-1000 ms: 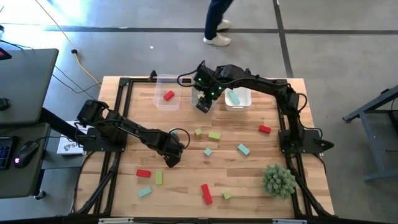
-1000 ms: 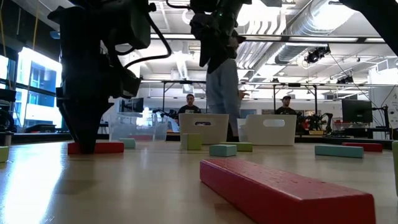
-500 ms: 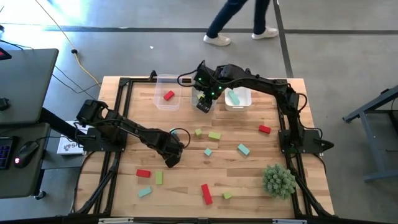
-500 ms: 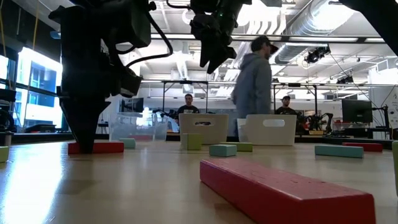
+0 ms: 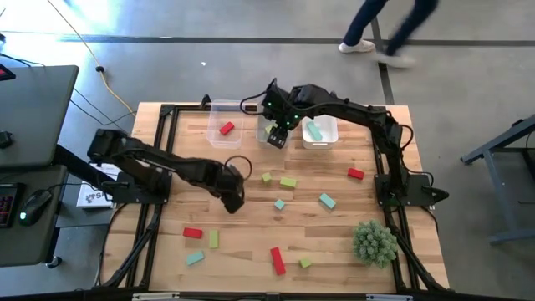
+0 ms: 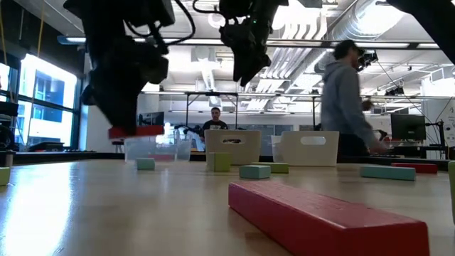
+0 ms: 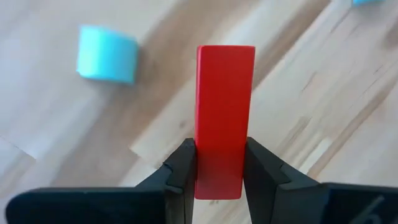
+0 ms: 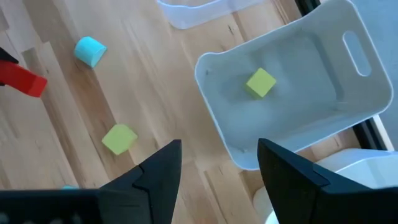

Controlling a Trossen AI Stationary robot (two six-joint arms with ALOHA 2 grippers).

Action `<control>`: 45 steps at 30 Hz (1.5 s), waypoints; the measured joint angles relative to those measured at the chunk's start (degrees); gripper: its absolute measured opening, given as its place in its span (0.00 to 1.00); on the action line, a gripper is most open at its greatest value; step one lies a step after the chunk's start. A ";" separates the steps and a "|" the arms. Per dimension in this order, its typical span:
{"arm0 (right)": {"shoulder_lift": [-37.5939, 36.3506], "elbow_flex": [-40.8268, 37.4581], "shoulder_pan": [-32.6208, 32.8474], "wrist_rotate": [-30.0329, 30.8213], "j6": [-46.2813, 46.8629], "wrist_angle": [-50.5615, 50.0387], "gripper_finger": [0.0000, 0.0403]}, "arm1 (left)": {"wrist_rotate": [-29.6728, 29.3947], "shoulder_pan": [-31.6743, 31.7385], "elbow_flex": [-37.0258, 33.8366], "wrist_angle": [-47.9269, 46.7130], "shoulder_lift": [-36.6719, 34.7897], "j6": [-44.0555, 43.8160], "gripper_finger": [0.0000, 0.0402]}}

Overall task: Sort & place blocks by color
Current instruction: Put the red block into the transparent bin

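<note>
My left gripper [image 5: 236,201] hangs above the table's middle left, shut on a red bar block [image 6: 135,131]. My right gripper [image 5: 276,134] hovers open over the middle bin [image 8: 292,93], which holds a yellow-green cube [image 8: 260,83]; nothing is between its fingers. The left bin [image 5: 219,140] holds a red block [image 5: 226,128] and the right bin [image 5: 328,139] a teal one [image 5: 314,130]. Loose red, yellow-green and teal blocks lie flat on the wood, among them a teal one [image 7: 107,55]. My left gripper pinches the red bar by its two long sides [image 7: 217,180] near one end, between the two fingers. The fingers come steeply from above and lie across the bar. The bar hangs level [image 6: 146,131], lifted clear of the table.
Loose blocks spread over the table's middle and near part: red [image 5: 193,233], [image 5: 277,260], [image 5: 356,174], yellow-green [image 5: 288,181], [image 5: 214,240], teal [image 5: 327,201], [image 5: 194,258]. A spiky green plant [image 5: 374,242] stands near right. A person walks beyond the far edge [image 6: 345,99].
My left gripper has risen and gone a little toward the far edge, taking the red bar up from the table; the bar now hangs level and clear of the wood. The person behind the table has walked toward the right.
</note>
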 joint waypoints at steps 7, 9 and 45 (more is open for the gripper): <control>-0.30 0.00 -2.54 0.07 -2.52 0.50 0.49 | -2.98 6.79 0.05 -0.16 -6.32 1.49 0.18; -0.55 0.08 -3.39 -0.02 -2.97 0.85 0.49 | -4.05 8.85 0.05 0.21 -8.05 2.81 0.18; -0.55 0.04 -6.40 -5.41 15.09 2.41 0.49 | 5.95 54.17 0.09 13.67 -6.74 40.24 0.20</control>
